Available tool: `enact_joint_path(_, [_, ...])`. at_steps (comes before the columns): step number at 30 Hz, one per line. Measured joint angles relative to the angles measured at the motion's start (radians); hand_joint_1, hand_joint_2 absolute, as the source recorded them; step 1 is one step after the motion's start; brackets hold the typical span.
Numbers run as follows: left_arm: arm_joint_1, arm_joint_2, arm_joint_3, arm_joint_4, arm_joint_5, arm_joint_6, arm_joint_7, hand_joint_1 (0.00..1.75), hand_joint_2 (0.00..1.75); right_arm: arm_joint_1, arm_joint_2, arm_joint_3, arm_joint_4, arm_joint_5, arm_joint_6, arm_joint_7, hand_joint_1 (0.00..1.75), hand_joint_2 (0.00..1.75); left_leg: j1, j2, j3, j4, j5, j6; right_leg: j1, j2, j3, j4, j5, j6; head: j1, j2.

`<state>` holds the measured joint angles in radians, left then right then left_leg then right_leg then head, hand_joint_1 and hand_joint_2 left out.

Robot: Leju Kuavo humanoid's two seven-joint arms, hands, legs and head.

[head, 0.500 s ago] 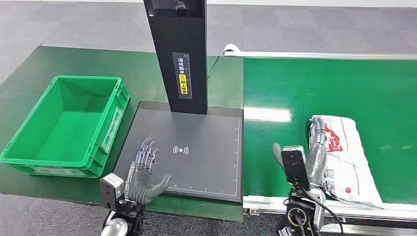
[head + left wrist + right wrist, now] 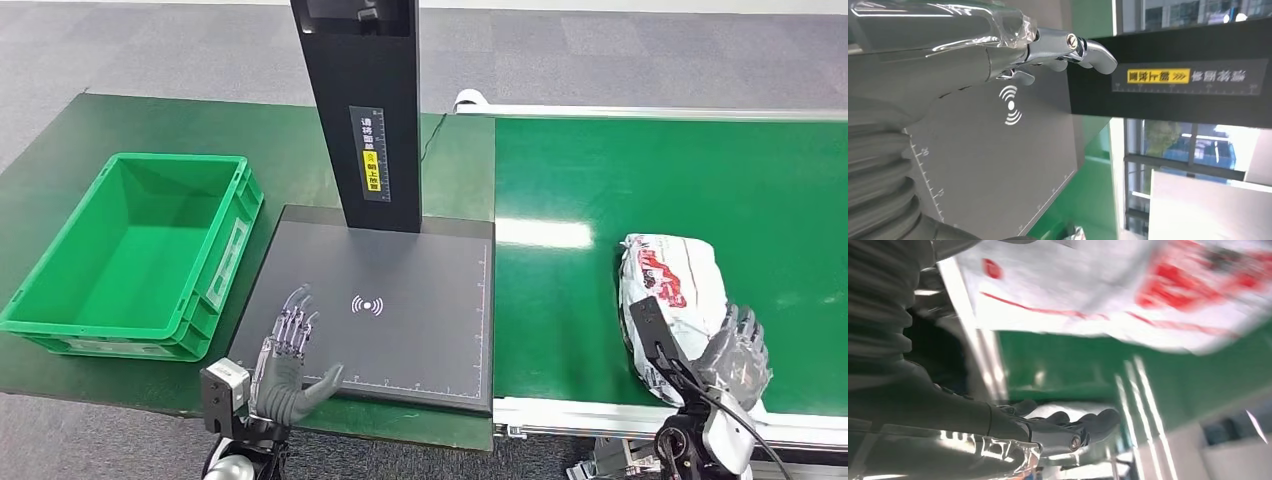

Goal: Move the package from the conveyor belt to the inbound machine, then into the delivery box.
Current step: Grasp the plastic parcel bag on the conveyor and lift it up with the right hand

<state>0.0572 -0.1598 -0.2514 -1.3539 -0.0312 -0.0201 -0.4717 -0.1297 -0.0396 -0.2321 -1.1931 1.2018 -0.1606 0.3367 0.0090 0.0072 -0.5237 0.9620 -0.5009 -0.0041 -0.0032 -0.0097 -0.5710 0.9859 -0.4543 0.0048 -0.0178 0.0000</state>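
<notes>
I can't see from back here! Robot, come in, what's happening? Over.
Left robot hand open, above scanner plate. Right robot hand beside package; grip unclear. Package on conveyor belt. Green box holds nothing. Path looks clear.

The package [image 2: 668,282] is white with red print and small dark marks, lying on a bright green conveyor belt [image 2: 600,180] edged in silver. The inbound machine [image 2: 390,300] has a matte black plate with a white signal symbol and fine white ruler ticks, and its black column carries a yellow-and-white label. The delivery box [image 2: 60,290] is green on a darker green tabletop [image 2: 250,130], above a grey carpet floor [image 2: 150,50].
</notes>
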Motion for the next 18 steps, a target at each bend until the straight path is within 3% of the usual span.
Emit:
enact_joint_path(7, [0.000, -0.008, 0.000, 0.003, -0.009, -0.007, 0.012, 0.00, 1.75, 0.041, -0.003, -0.003, 0.034, 0.086, 0.173, 0.024, 0.00, 1.75, 0.000, 0.000, 0.000, 0.000, 0.000, 0.000, 0.000, 0.000, 0.000, 0.000, 0.000, 0.000, 0.000, 0.000])
enact_joint_path(16, [-0.008, -0.016, 0.004, 0.015, -0.016, -0.007, 0.019, 0.00, 1.75, 0.051, -0.004, 0.005, 0.053, 0.090, 0.242, -0.020, 0.00, 1.75, 0.000, 0.000, -0.001, 0.000, 0.000, 0.000, 0.000, 0.000, 0.000, 0.000, 0.000, 0.000, 0.000, 0.000])
enact_joint_path(18, [-0.010, -0.016, 0.006, 0.019, -0.013, -0.007, 0.020, 0.00, 1.75, 0.050, -0.006, 0.007, 0.058, 0.090, 0.243, -0.020, 0.09, 1.75, 0.000, 0.000, -0.001, 0.000, 0.000, 0.000, 0.000, 0.000, 0.000, 0.000, 0.000, 0.000, 0.000, 0.000])
